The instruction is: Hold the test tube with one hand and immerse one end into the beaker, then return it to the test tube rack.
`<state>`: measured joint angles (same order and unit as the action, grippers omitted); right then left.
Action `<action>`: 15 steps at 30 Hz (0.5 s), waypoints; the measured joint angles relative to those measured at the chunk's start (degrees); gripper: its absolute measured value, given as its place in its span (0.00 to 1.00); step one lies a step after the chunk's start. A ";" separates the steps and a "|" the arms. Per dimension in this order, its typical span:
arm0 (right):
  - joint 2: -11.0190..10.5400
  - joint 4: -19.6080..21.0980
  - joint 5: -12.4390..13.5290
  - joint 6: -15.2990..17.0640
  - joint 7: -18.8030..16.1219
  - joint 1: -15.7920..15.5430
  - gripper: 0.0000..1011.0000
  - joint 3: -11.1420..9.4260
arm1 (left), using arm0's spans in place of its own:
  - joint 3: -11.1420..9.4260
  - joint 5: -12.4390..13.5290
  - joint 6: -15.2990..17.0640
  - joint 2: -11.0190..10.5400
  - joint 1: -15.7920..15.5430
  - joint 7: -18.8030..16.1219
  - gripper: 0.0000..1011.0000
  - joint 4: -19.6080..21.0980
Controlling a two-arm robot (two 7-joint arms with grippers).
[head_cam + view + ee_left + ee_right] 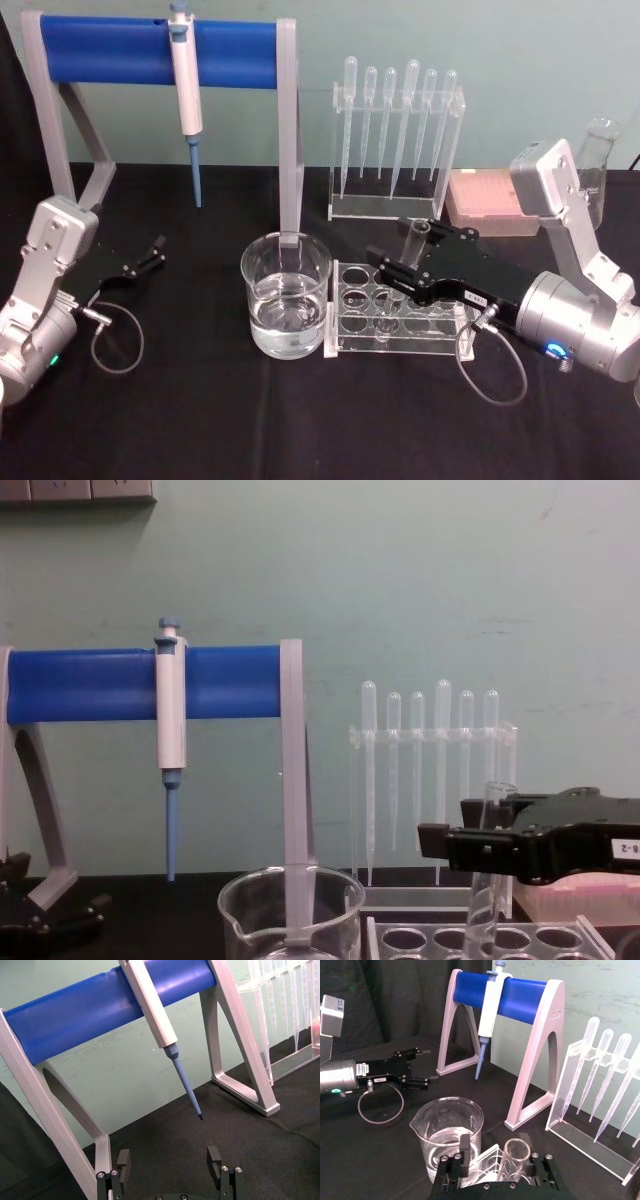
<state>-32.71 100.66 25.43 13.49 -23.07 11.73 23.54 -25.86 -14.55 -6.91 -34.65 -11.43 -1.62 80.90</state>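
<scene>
Currently right gripper (392,262) jaws astride tube (411,243) in rack (400,312), grip unconfirmed. Next: open fully, leave tube in rack, draw gripper up and away. Left gripper (153,252) parked, jaws open.

A blue roller stand (150,50) with grey legs stood at the back left on the black table (200,400), and a white-and-blue micropipette (186,90) hung off its bar, tip pointing down and clear of the cloth. To its right was a clear pipette rack (395,205) holding 6 plastic pipettes (410,110) upright, bulbs on top. Right of that sat a pink tip box (485,200), with a glass flask (600,160) just behind it by the edge. Nearer the front, a clear holed tube rack (400,320) lay on the cloth, with 2 rows of round holes. Pale green wall (450,580) behind it all.
</scene>
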 joint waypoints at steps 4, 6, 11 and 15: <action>-0.03 1.01 -0.22 -0.41 0.36 -0.21 0.71 -0.31 | 0.00 0.00 0.00 0.00 0.00 0.00 0.99 0.00; 0.06 2.35 -0.55 -1.12 1.17 -0.72 0.78 -1.09 | 0.00 0.00 0.00 0.00 0.00 0.00 0.99 0.00; 0.88 5.17 -1.11 -2.62 4.01 -2.19 0.91 -3.67 | 0.00 0.00 0.00 0.00 0.00 0.00 0.99 0.00; 2.78 6.95 -2.37 -3.58 8.77 -4.08 0.99 -6.90 | 0.00 0.00 0.00 0.00 0.00 0.00 0.99 0.00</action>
<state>-29.93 107.61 23.06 9.91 -14.31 7.65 16.64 -25.86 -14.55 -6.91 -34.65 -11.43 -1.62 80.90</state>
